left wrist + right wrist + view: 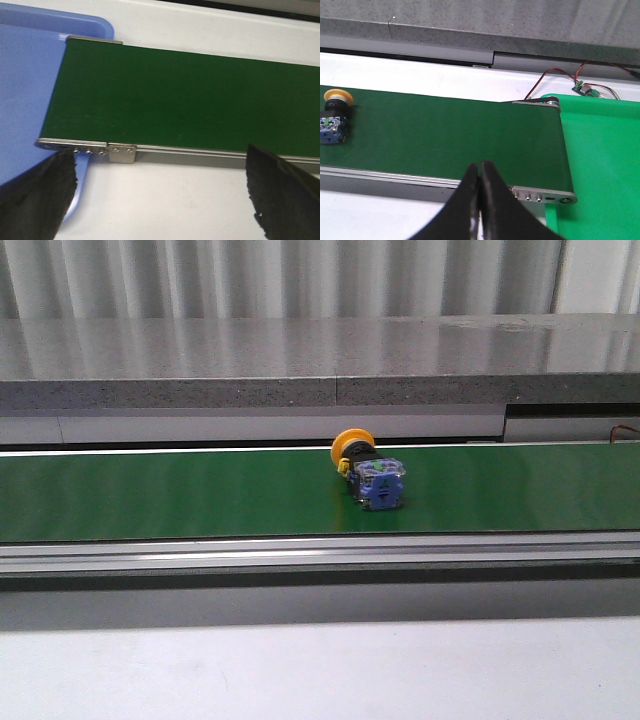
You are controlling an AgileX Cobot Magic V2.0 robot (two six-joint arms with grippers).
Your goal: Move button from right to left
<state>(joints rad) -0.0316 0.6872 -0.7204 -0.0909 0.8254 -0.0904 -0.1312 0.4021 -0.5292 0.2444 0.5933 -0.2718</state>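
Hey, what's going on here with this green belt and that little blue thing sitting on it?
Nothing is being held right now. The small blue boxy button with a round orange cap lies on its side on the green conveyor belt, a little right of the middle in the front view. The left claw hangs open near the belt end by a blue tray. The right claw is shut and empty, near the other belt end by a green tray.
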